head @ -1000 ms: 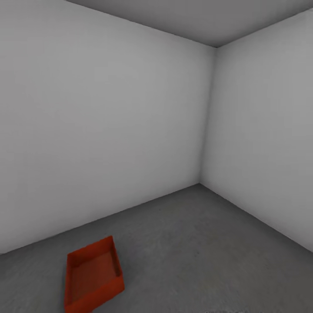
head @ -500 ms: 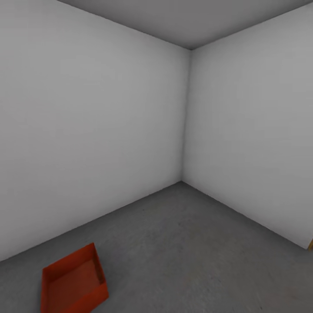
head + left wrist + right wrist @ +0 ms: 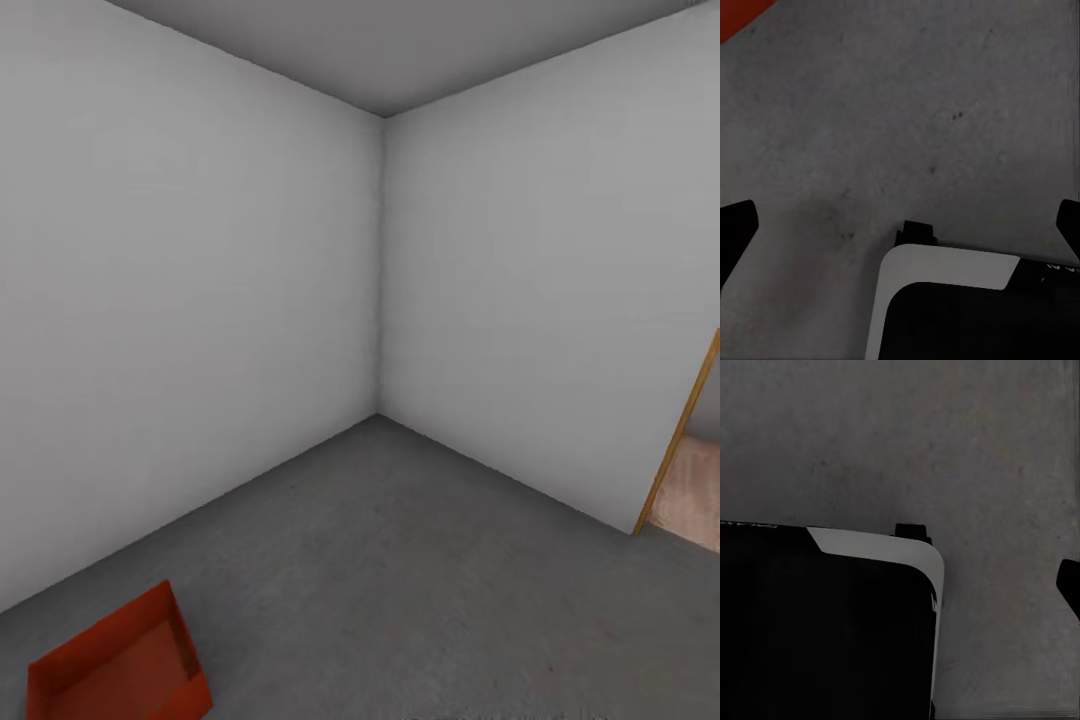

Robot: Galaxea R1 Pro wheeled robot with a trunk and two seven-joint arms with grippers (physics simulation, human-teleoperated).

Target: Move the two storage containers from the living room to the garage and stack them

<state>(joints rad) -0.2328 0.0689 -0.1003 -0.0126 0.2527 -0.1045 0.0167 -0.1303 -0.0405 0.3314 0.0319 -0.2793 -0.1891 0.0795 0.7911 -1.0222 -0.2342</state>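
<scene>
- Head view: one storage container [image 3: 115, 665] sits on the dark grey concrete floor [image 3: 420, 580] of the garage, low at the view's left and close to the pale grey wall [image 3: 180, 300]. Its open top faces up and it looks empty. At the right edge a wood-framed doorway [image 3: 680, 440] opens onto light wood plank flooring [image 3: 695, 500], which I take to be the way back toward the living room.
- Left wrist view: the left tool [image 3: 900, 225] looks down at bare concrete. Its two dark fingertips [image 3: 736, 225] stand far apart at opposite edges of the picture, so it is spread wide and holds nothing. A sliver of orange-red, the container's edge [image 3: 739, 19], shows in one corner. The robot's own white-and-black body [image 3: 960, 307] lies below the fingers.
- Right wrist view: only one dark fingertip [image 3: 1069, 585] of the right tool shows over the concrete, with the robot's own body alongside, so I cannot tell how far it is spread.
- Step in hand (a judgement): the first container seems delivered and the second is yet to be fetched. The next move calls for heading through the doorway, then returning to set that container squarely on this one.
</scene>
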